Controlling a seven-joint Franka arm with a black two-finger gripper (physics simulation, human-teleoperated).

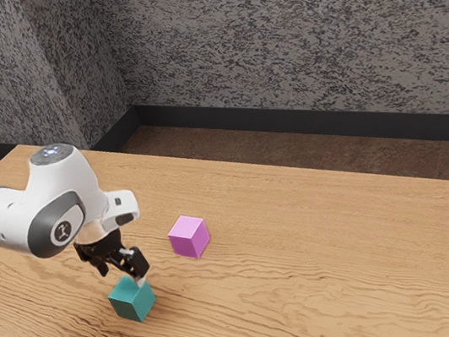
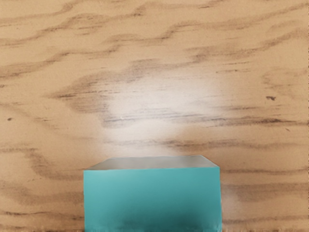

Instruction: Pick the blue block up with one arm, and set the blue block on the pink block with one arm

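Blue block (image 1: 132, 301) (reads teal) sits flat on the bench (image 1: 336, 279), near the front edge and toward the exterior view's left. It's resting on the wood, not lifted. In the wrist view the block (image 2: 152, 198) is right under the hand, top face and one side visible, with wood grain of the bench (image 2: 154, 72) all around it.

Gripper (image 1: 125, 274) is directly above the block, tilted. The fingers (image 1: 141, 276) stand apart with nothing clamped between them, and one tip is just at the block's top far edge. Can't tell whether that tip touches the block.

Pink block (image 1: 189, 236) is also on the bench, near the blue one but apart from it, farther back and toward the exterior view's right. Nothing on top of it.
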